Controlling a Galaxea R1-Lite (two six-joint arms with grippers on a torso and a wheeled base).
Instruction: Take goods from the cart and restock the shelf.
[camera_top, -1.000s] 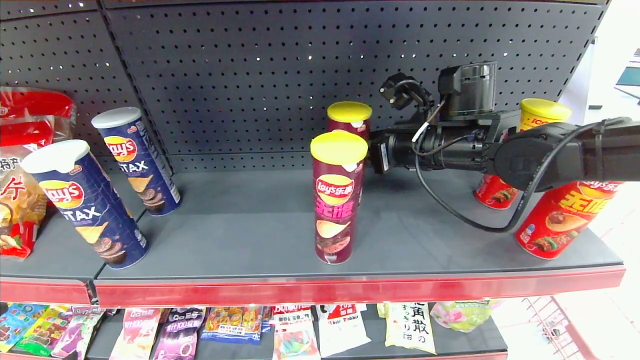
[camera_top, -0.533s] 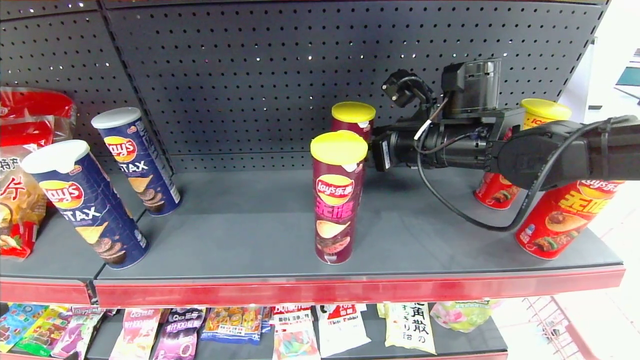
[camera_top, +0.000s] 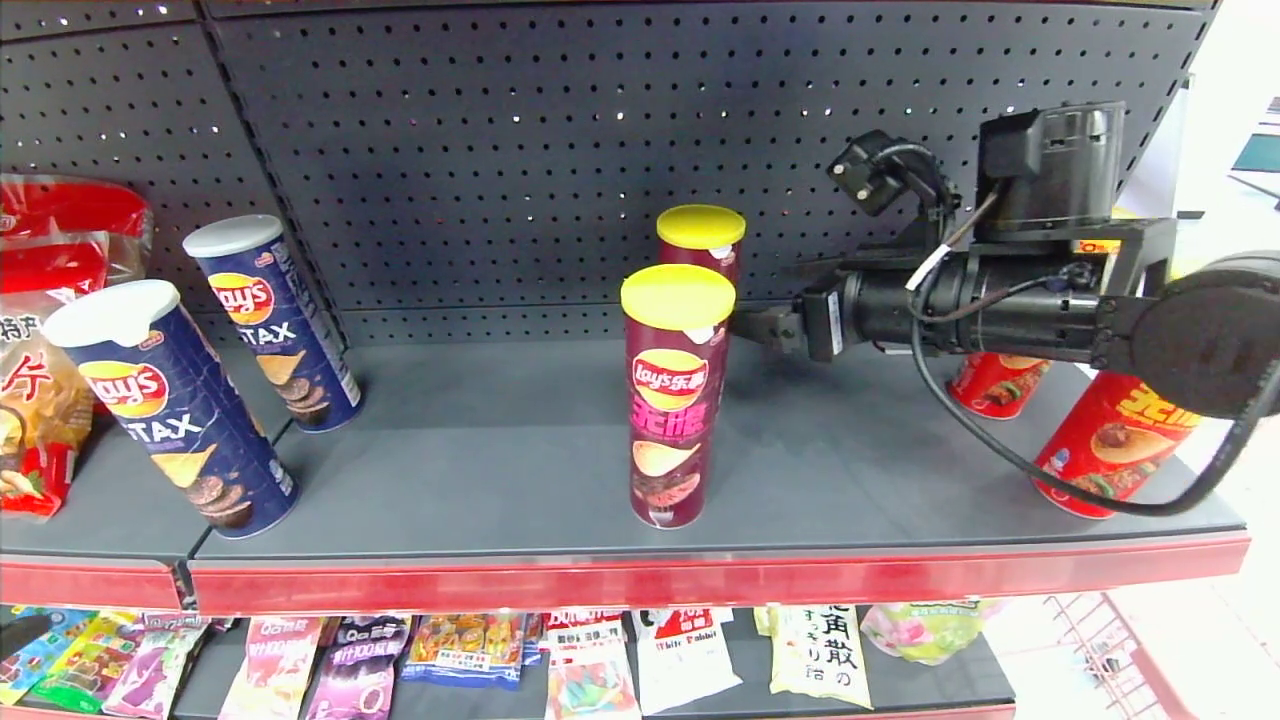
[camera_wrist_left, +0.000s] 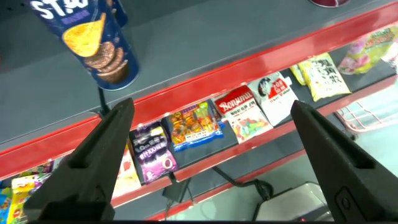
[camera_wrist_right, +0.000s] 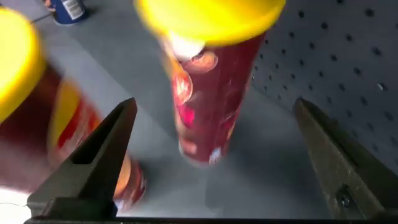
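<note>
The right tool (camera_wrist_right: 214, 107) is released, fingers spread wide and holding nothing, just beside the upper part of the rear maroon can (camera_top: 700, 238). That can stands upright on the shelf (camera_top: 480, 450), directly behind the front maroon can (camera_top: 675, 400). The left tool (camera_wrist_left: 211, 106) is also released, in front of the snack packets (camera_wrist_left: 193, 124) on the lower shelf.
</note>
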